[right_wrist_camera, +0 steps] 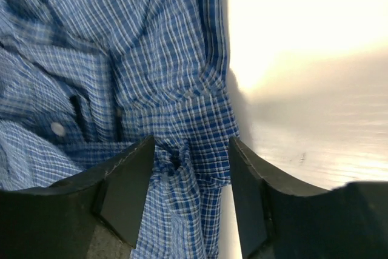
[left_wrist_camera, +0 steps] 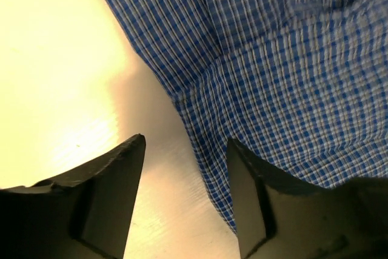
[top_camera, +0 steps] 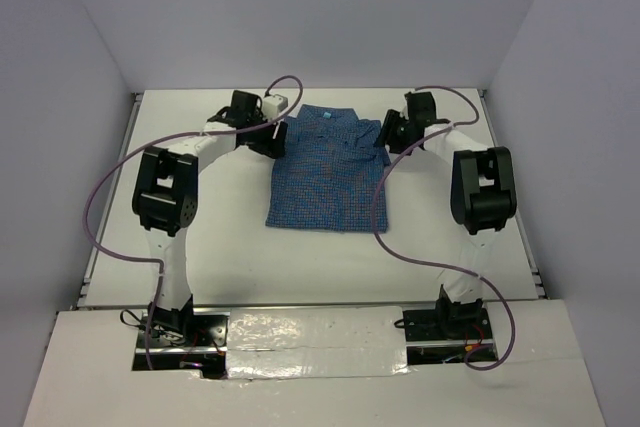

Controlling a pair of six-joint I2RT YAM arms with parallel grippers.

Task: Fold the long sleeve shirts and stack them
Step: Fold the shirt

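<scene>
Shirt [top_camera: 328, 169] lay folded into a rough rectangle at centre frame in the top view, rumpled end toward the top, flat on the white worktop [top_camera: 230, 247]. Left jaws sat at its upper-left corner, right jaws at its upper-right.

Left wrist view: jaws clearly parted, nothing clamped. The shirt edge ran diagonally from the top down into the gap. Cloth lay by the right-hand finger [left_wrist_camera: 254, 204], bare worktop by the left-hand one.

Right wrist view: jaws parted too. A bunched cuff [right_wrist_camera: 182, 162] sat in the gap, and the jaws weren't closed on it. A white button [right_wrist_camera: 57, 128] showed at the left of that frame.

Purple cables [top_camera: 100, 207] looped off both arms.
</scene>
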